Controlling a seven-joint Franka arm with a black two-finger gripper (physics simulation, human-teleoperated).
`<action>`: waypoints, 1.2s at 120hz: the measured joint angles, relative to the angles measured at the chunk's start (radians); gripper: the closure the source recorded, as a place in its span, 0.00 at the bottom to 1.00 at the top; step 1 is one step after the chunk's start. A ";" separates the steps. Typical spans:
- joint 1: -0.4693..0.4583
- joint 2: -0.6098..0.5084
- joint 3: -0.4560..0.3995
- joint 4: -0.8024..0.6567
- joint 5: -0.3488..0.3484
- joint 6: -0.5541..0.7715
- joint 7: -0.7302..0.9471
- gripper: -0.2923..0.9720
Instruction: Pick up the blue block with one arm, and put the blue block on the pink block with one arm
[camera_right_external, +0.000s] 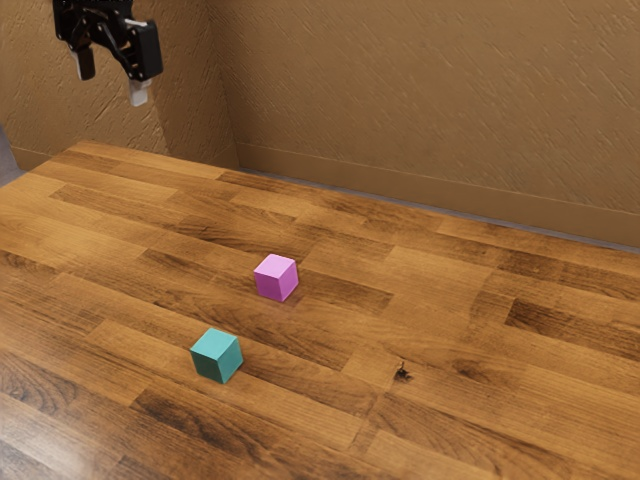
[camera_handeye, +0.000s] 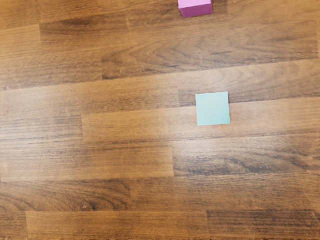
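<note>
Tool: the tool (camera_right_external: 112, 82) hangs high over the table's far corner, at the exterior view's upper left. Its two fingers stand wide apart with nothing between them.
Blue block: the blue block (camera_right_external: 217, 355) sits flat on the table (camera_right_external: 480, 330), toward the near edge and well below the tool. In the wrist view its square top face (camera_handeye: 213, 108) shows from above.
Pink block: the pink block (camera_right_external: 276, 277) rests on the table near the blue block, farther back and slightly toward the exterior view's right. The two are apart, not touching.
Table: wood planks, with a small dark mark (camera_right_external: 401, 372) toward the exterior view's right of the blue block.
Backdrop: a tan textured wall (camera_right_external: 420, 90) runs behind the table.
</note>
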 joint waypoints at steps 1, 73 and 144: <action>0.001 0.001 0.000 0.000 0.000 0.000 0.000 0.23; 0.018 -0.069 0.042 -0.638 -0.017 0.331 -0.092 0.23; 0.022 0.100 0.105 -1.005 -0.076 0.891 -0.174 0.23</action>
